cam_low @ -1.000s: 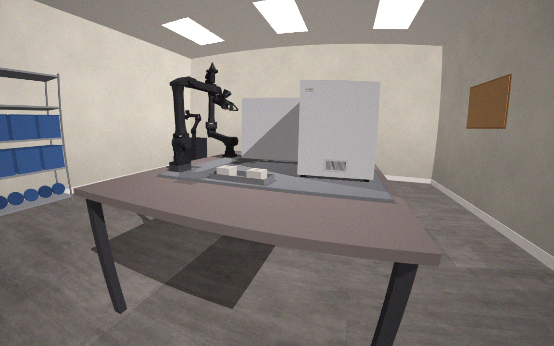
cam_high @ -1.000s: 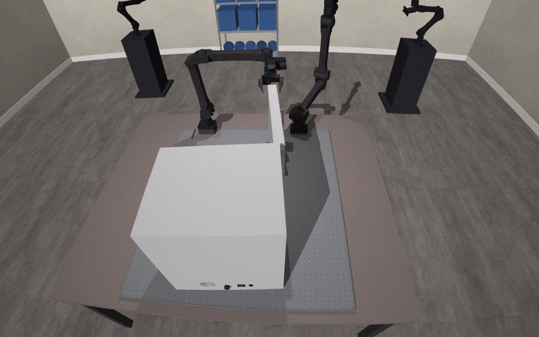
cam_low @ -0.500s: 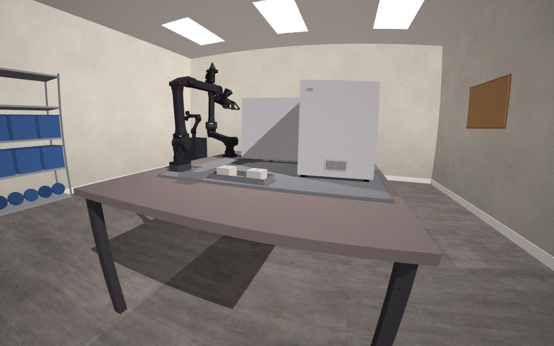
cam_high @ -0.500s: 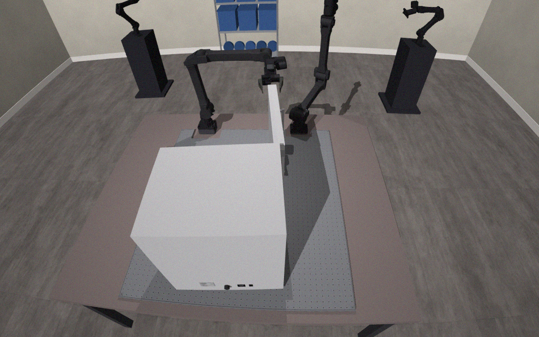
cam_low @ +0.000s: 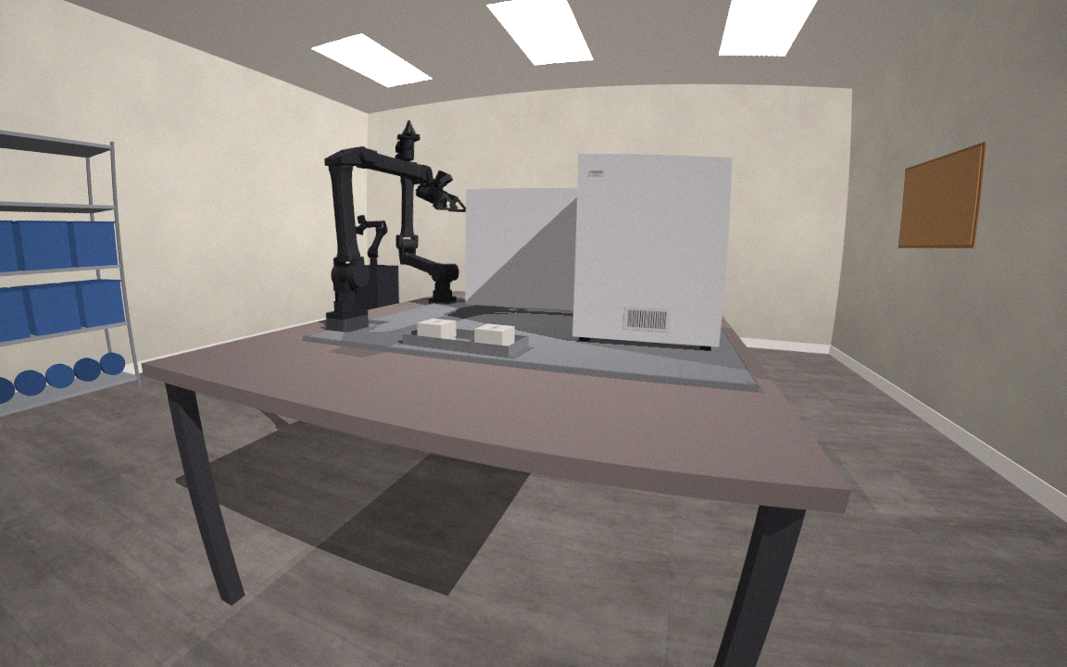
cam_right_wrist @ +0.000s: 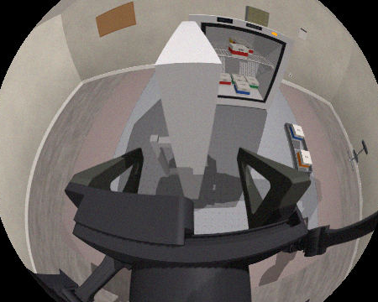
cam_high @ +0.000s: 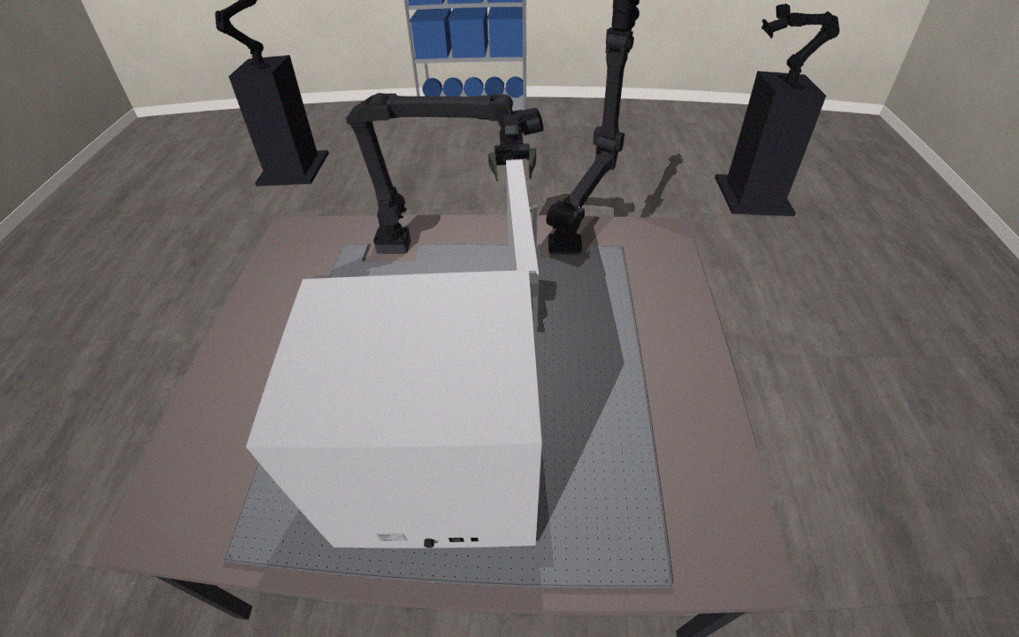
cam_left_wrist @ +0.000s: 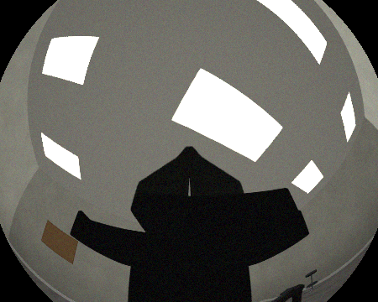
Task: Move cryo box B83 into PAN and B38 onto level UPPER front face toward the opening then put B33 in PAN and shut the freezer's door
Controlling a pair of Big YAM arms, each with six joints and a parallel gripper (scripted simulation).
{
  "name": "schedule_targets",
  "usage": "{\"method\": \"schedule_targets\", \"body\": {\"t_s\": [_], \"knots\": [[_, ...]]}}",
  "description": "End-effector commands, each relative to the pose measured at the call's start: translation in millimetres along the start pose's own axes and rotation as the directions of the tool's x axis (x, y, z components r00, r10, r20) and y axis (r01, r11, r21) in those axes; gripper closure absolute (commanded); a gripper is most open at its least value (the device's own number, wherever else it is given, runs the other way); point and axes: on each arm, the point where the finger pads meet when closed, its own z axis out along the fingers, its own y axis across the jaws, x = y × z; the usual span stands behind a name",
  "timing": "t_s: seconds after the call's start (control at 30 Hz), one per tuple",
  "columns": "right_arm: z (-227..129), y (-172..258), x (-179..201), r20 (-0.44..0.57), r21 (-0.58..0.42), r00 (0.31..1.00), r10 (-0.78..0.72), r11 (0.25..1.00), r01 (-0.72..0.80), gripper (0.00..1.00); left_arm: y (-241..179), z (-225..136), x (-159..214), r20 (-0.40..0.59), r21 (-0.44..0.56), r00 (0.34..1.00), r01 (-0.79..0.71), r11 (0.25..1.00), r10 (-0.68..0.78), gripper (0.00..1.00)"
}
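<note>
Base plate (cam_high: 608, 507) (cam_low: 645, 365) (cam_right_wrist: 220, 220) below; door (cam_high: 522, 218) (cam_low: 512, 240) (cam_right_wrist: 189, 113) between right fingers (cam_high: 494, 164) (cam_low: 456, 205)

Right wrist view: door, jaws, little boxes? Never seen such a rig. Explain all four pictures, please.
Two black robot arms work at a table. Top looks down from behind the white freezer; exterior looks from the table's side. Each wrist picture comes from a camera on that arm.

The freezer's door stands open, showing boxes on two levels. The pan, on the base plate, carries two more.

Nothing is held: the right gripper is open at the door's free edge. The left gripper is shut, pointing up, so its camera sees mostly ceiling.
</note>
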Motion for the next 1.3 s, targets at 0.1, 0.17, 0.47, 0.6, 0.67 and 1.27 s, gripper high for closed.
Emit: {"method": "schedule_targets", "body": {"t_s": [0.1, 0.17, 0.47, 0.6, 0.67, 1.27], "knots": [[12.1, -4.2, -11.8, 0.0, -0.004, 1.0, 0.007, 1.0, -0.007, 0.0, 0.7, 0.7, 13.5, -0.037, -0.002, 0.999, 0.012, 1.0, -0.013, 1.0], [13.3, -4.4, -12.8, 0.0, -0.005, 1.0, 0.008, 1.0, -0.008, 0.0, 0.7, 0.7, 13.5, -0.037, -0.002, 0.999, 0.012, 1.0, -0.013, 1.0], [25.2, -4.4, -17.4, 0.001, -0.005, 1.0, 0.008, 1.0, -0.008, 0.0, 0.7, 0.7, 13.5, -0.037, -0.002, 0.999, 0.012, 1.0, -0.013, 1.0], [31.1, -4.4, -19.5, 0.002, -0.005, 1.0, 0.008, 1.0, -0.008, 0.0, 0.7, 0.7, 13.5, -0.037, -0.002, 0.999, 0.012, 1.0, -0.013, 1.0], [34.1, -4.4, -20.5, 0.002, -0.005, 1.0, 0.008, 1.0, -0.008, 0.0, 0.7, 0.7, 13.5, -0.037, -0.002, 0.999, 0.012, 1.0, -0.013, 1.0], [60.3, -2.2, -26.0, 0.001, -0.001, 1.0, 0.0, 1.0, 0.0, 0.0, 0.7, 0.7, 13.5, -0.037, -0.002, 0.999, 0.012, 1.0, -0.013, 1.0]]}}
